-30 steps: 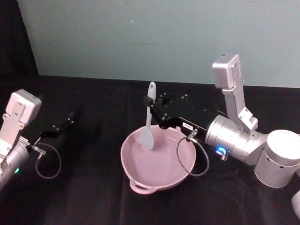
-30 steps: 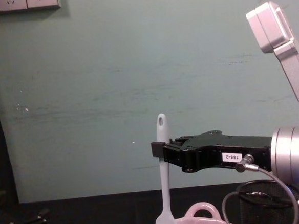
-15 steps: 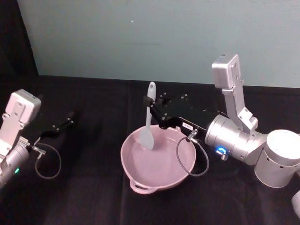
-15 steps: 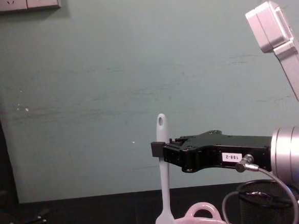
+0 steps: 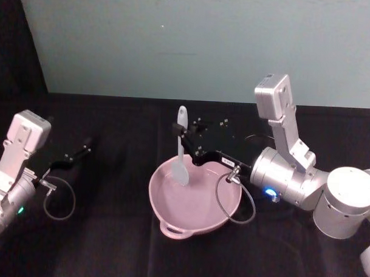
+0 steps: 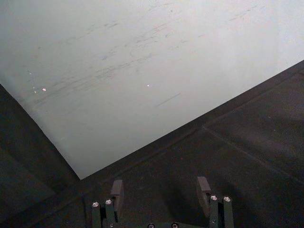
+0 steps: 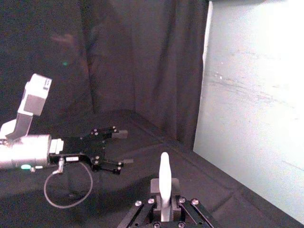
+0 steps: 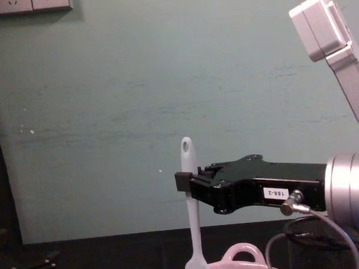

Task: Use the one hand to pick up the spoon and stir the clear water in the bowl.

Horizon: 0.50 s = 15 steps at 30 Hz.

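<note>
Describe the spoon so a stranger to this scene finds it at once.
A pink bowl sits mid-way on the black table. Over its far rim the right gripper holds the spoon upright, head down inside the bowl; the left gripper rests open far left. The spoon is the only slim white thing, with a hole at its top.

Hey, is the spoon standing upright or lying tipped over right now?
Upright: the spoon hangs vertical in the right gripper, holed tip up, flat head down in the bowl. Left gripper parked aside.
</note>
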Each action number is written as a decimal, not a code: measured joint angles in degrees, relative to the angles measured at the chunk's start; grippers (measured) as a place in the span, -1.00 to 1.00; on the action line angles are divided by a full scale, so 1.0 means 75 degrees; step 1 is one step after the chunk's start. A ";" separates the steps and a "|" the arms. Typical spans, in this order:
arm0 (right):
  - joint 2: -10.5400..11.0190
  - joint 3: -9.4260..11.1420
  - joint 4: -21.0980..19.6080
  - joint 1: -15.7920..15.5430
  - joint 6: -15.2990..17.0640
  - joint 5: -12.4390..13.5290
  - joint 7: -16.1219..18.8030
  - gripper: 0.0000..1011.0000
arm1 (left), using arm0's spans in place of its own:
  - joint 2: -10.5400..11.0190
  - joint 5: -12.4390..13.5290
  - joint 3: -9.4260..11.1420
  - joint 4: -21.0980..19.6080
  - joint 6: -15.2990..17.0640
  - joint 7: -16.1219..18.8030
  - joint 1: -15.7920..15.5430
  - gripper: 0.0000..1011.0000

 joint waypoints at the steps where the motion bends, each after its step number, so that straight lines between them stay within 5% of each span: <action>1: 0.0045 0.0000 -0.0107 -0.0056 0.0018 -0.0099 -0.0031 -0.77 | 0.0000 0.0000 0.0001 0.0000 0.0000 0.0000 0.0000 0.99; 15: 0.0116 0.0021 -0.0576 -0.0413 0.0026 -0.0480 0.0068 -0.77 | 0.0000 0.0000 0.0000 0.0000 0.0000 0.0000 0.0000 0.99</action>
